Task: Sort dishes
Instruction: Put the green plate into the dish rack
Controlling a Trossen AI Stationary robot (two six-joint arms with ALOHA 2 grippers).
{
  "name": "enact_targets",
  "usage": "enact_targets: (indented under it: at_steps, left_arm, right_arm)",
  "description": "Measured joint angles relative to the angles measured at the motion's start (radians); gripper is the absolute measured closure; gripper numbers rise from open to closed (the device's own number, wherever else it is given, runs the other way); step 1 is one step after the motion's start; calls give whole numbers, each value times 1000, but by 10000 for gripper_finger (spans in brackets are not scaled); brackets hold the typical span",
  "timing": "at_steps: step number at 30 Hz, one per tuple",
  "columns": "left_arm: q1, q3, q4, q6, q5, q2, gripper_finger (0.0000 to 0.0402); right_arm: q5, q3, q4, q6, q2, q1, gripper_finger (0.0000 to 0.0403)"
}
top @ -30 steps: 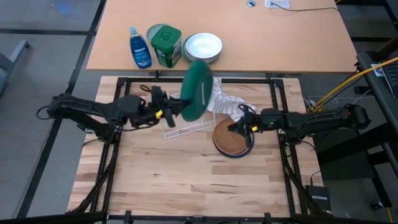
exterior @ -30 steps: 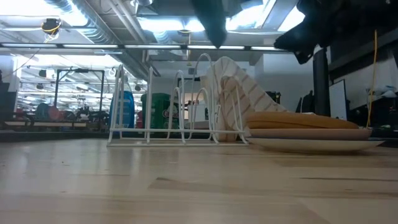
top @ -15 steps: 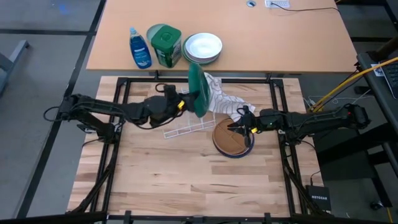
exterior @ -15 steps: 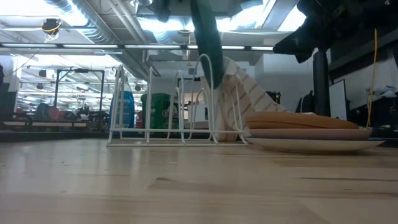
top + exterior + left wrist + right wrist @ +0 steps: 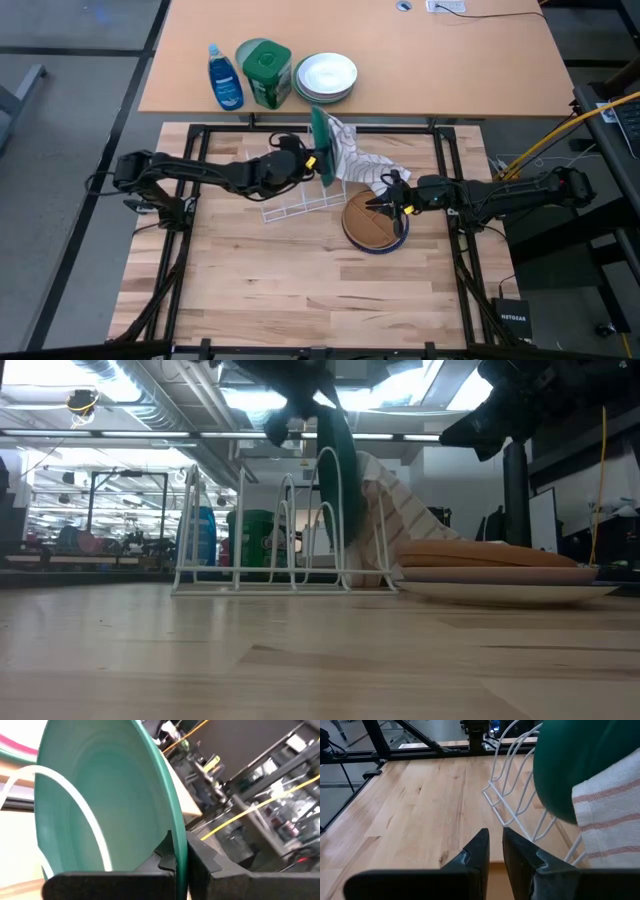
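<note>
- Since a second ago the dark green plate [image 5: 320,147] has swung from a broad tilted face above the rack to an upright edge-on stance, and it has dropped in among the wires of the white dish rack [image 5: 300,202] at that rack's far right end.
- Seen from table height, the plate [image 5: 339,470] stands nearly vertical between the wire loops, its top leaning slightly left; whether its lower edge rests on the rack base cannot be told.
- From the left wrist camera, a white rack wire arcs across the plate's face [image 5: 100,805].
- The left gripper [image 5: 303,160] pinches the plate's rim, one finger on each side of the edge, as the left wrist camera shows [image 5: 175,862].
- A striped cloth [image 5: 358,160] lies draped over the rack just right of the plate.
- Right of the rack, a brown wood-coloured plate [image 5: 370,220] lies flat on top of a blue dark-rimmed dish [image 5: 390,244], near the table's middle.
- The right gripper [image 5: 385,200] hangs over the far edge of that stack, its fingers [image 5: 475,852] nearly pressed together with only a thin gap and nothing between them.
- On the far tan table [image 5: 460,60] stand a blue bottle [image 5: 225,78], a green canister [image 5: 265,70] and a stack of dishes with a white one on top.
</note>
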State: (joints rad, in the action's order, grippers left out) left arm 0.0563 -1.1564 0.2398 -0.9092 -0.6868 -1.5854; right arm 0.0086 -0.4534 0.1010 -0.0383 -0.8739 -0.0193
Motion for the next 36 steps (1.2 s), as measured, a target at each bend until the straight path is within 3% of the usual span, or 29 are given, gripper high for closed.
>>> enact_targets:
  at_steps: [6,20,36]
  left_arm:
    - [0,0,1,46,8,-41,374]
    - [-2,0,5,246,9,-51,280]
    - [-18,-1,5,578,7,-49,263]
  right_arm:
    - [0,0,1,0,0,0,345]
    - [0,0,-9,-1,0,0,345]
    - [-1,0,-152,-8,0,0,345]
